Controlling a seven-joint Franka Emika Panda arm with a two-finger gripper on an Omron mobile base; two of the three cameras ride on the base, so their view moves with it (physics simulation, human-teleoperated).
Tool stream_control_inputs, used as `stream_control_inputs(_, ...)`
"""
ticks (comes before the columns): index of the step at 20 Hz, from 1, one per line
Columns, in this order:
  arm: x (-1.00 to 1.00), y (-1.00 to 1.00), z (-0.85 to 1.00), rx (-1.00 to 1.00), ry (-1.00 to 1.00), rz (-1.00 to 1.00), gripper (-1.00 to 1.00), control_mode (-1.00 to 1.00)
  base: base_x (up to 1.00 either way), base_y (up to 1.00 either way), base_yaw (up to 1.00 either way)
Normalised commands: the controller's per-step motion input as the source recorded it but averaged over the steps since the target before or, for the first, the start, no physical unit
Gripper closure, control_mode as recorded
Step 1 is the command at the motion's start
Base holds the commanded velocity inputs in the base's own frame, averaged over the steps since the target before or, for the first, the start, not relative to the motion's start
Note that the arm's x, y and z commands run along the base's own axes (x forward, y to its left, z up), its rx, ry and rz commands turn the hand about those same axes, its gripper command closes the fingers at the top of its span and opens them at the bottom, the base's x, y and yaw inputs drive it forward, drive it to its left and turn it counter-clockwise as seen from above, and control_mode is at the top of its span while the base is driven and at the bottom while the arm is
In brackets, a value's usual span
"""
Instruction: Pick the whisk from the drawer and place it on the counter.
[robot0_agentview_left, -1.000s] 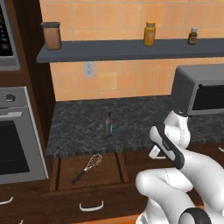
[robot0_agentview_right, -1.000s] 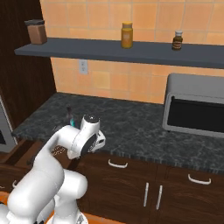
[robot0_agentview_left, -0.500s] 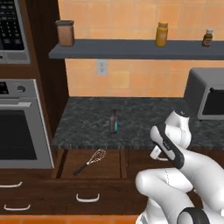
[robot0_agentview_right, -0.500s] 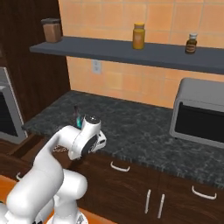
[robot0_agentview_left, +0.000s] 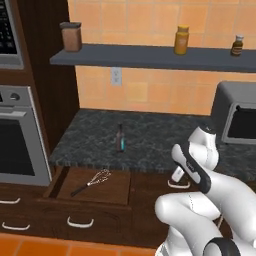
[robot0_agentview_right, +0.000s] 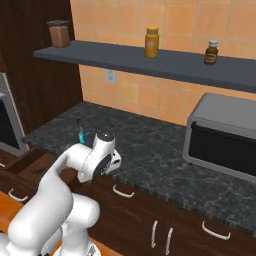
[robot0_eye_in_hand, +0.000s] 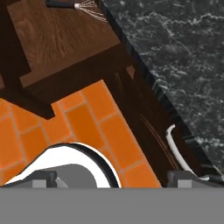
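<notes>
While the whisk lies in the open drawer, handle toward 8 o'clock, below the bench edge, the jaws stand fully apart, holding nothing, over the orange floor beside the cabinets.

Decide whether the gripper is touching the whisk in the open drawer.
Apart. The left base view shows the whisk lying in the drawer, while the open gripper hangs well right, with cabinet front between them.

legible text: none. the small dark bottle with a blue label on the dark speckled stone counter carries no readable lettering; jars on the grey wall shelf likewise.
</notes>
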Motion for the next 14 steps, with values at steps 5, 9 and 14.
stream_control_inputs(5,0.0,0.0,0.0,0.0,0.0,0.0,-1.0,1.0,0.84,0.01,0.32)
stream_control_inputs(9,0.0,0.0,0.0,0.0,0.0,0.0,-1.0,1.0,0.47,0.39,0.3)
stream_control_inputs(14,0.0,0.0,0.0,0.0,0.0,0.0,-1.0,1.0,0.1,0.84,0.18)
